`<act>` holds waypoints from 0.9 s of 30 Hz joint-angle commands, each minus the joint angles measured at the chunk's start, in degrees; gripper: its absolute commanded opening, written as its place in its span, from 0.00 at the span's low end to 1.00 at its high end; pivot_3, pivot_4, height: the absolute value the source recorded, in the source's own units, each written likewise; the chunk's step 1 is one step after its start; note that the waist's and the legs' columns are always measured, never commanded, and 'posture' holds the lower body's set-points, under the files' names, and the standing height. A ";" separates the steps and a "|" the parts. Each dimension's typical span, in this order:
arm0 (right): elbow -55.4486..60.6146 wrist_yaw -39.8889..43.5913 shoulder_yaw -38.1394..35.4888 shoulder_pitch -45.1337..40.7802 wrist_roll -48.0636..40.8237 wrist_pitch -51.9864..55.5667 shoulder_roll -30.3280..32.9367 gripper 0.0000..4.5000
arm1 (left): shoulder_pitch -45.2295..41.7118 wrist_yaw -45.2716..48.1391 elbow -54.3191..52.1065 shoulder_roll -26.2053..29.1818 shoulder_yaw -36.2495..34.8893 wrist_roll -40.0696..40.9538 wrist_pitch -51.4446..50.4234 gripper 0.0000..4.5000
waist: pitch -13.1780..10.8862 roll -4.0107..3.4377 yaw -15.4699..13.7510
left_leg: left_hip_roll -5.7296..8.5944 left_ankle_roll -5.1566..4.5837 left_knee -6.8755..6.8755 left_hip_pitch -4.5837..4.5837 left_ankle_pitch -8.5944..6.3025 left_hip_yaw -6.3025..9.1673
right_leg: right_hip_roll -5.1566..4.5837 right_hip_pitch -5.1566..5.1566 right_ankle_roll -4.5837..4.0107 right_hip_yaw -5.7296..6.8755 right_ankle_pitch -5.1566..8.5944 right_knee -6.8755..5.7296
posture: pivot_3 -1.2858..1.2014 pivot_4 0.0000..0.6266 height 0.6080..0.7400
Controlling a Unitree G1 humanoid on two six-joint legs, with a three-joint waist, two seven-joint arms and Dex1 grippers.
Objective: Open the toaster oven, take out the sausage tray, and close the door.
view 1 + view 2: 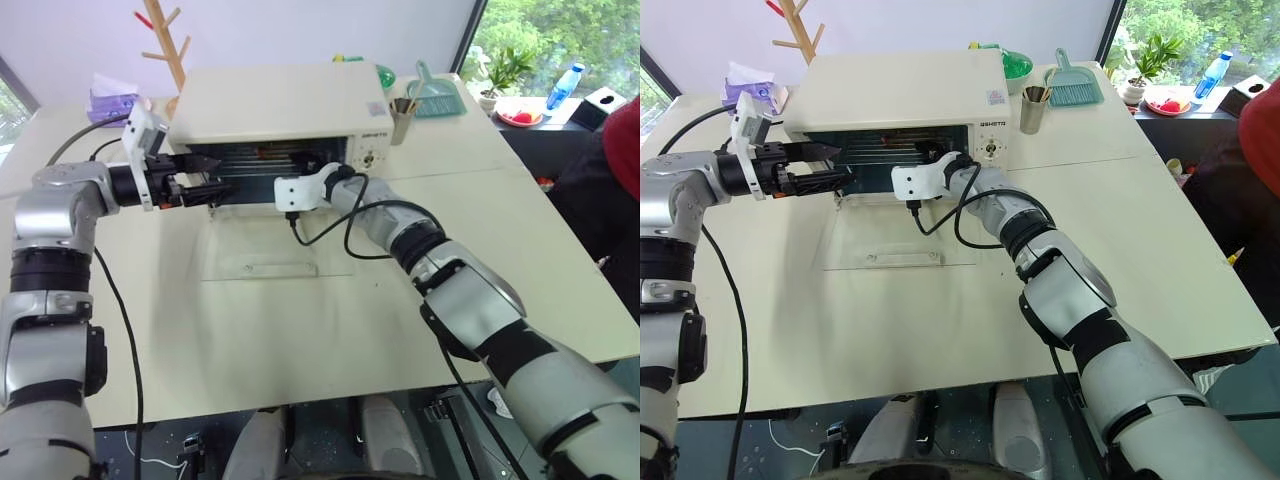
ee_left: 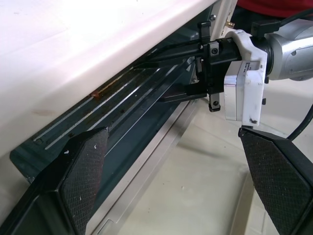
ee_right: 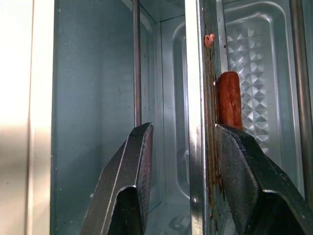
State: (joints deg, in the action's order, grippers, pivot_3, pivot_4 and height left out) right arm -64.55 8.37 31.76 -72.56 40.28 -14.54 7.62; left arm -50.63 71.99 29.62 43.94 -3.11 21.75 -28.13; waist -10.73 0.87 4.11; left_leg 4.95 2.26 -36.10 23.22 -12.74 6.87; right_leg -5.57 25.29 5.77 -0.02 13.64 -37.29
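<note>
The cream-white toaster oven [image 1: 280, 105] stands at the back of the table. Its glass door [image 1: 260, 262] lies flat and open in front of it. Inside is the silver sausage tray [image 3: 254, 73] with a red-orange sausage [image 3: 230, 100] on it. My right gripper [image 3: 183, 142] reaches into the oven cavity. Its fingers are apart, one on each side of the tray's front rim [image 3: 198, 122], and a gap shows at one finger. My left gripper [image 1: 210, 175] hovers wide open at the left end of the oven mouth, holding nothing.
A metal cup [image 1: 403, 120] and a teal dustpan [image 1: 438, 97] stand right of the oven. A wooden rack [image 1: 168, 40] and a purple tissue pack [image 1: 110, 100] are behind on the left. A person in red [image 1: 625, 140] is at the right edge. My wrist cable [image 1: 330, 235] loops over the door.
</note>
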 commanded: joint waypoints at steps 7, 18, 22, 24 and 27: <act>1.26 0.33 -0.16 -1.60 -0.45 -0.18 -0.23 0.01 | -2.32 0.00 -0.06 0.96 -1.25 -0.26 0.88 1.00 | 0.00 0.00 0.00 | 0.00 -0.01 0.00 -0.02 0.00 0.00 | 0.00 0.00 0.00 0.00 0.00 -0.03 | 0.52 0.24 1.00; 6.81 1.16 -0.24 1.25 -0.73 -0.89 0.81 0.01 | -4.01 0.52 2.11 0.68 -0.74 -0.95 1.48 1.00 | 0.00 0.00 0.00 | 0.00 0.00 0.00 -0.01 0.00 0.00 | 0.00 0.01 0.00 -0.01 0.00 -0.03 | 0.52 0.24 1.00; 13.71 2.88 -0.05 4.78 -0.66 -0.67 2.28 0.01 | -4.80 0.81 3.73 0.43 -0.56 -1.62 2.14 1.00 | 0.00 0.01 -0.04 | 0.01 0.00 -0.01 -0.01 0.00 -0.01 | 0.00 0.00 0.00 -0.01 0.00 -0.03 | 0.52 0.24 1.00; 17.97 4.15 -0.11 6.98 -0.67 -0.13 3.16 0.01 | -5.07 1.06 4.34 0.31 -0.49 -1.94 2.44 1.00 | 0.00 0.01 -0.02 | 0.01 -0.03 -0.03 -0.01 -0.02 -0.01 | 0.00 0.00 0.00 0.00 0.00 -0.04 | 0.52 0.24 1.00; 24.87 6.24 -0.33 10.67 -0.65 0.93 4.73 0.01 | -5.51 1.40 5.15 0.01 -0.32 -2.39 2.78 1.00 | 0.01 0.01 -0.04 | 0.01 -0.05 -0.06 -0.01 -0.03 -0.02 | 0.00 0.00 0.00 0.00 0.00 -0.09 | 0.52 0.24 1.00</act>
State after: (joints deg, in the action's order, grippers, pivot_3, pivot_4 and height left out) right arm -44.50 12.92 31.28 -62.50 40.14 -12.75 12.38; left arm -54.13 73.79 34.44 43.16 -2.69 19.90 -26.63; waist -10.72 0.89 4.06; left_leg 4.96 2.18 -36.16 23.21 -12.78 6.85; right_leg -5.57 25.29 5.77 -0.02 13.64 -37.39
